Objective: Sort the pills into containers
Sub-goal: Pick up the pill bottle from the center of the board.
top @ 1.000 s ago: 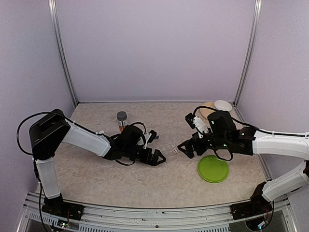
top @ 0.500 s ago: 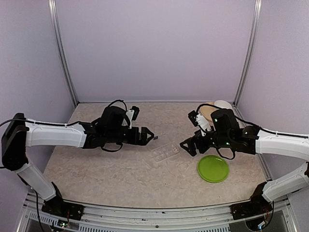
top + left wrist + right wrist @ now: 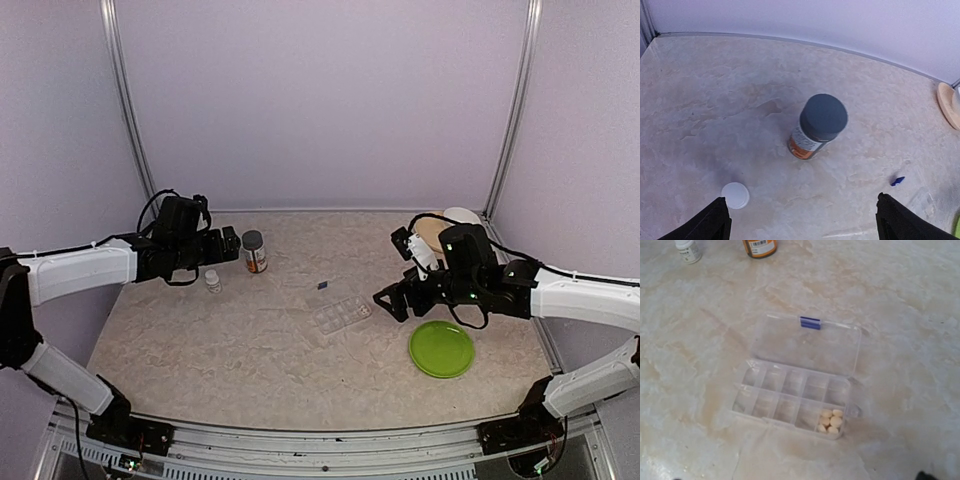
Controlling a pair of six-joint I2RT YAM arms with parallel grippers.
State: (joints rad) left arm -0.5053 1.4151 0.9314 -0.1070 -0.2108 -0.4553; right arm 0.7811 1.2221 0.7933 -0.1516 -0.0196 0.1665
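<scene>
While left pincer point(image 3: 229, 243) gapes wide, bottle point(image 3: 802, 143) just ahead: centre jaws below cap point(image 3: 823, 116), keep upright; right pincer point(image 3: 388, 300) also wide.

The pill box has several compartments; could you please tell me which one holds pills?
The corner compartment at the right end of the row nearest the right wrist camera: it alone holds pale pills; the others look empty.

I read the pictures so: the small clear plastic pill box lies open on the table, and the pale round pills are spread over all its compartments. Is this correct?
Not quite. The small clear plastic pill box does lie open on the table, but the pale round pills sit together in one corner compartment only; the others look empty. The right wrist view shows it.
</scene>
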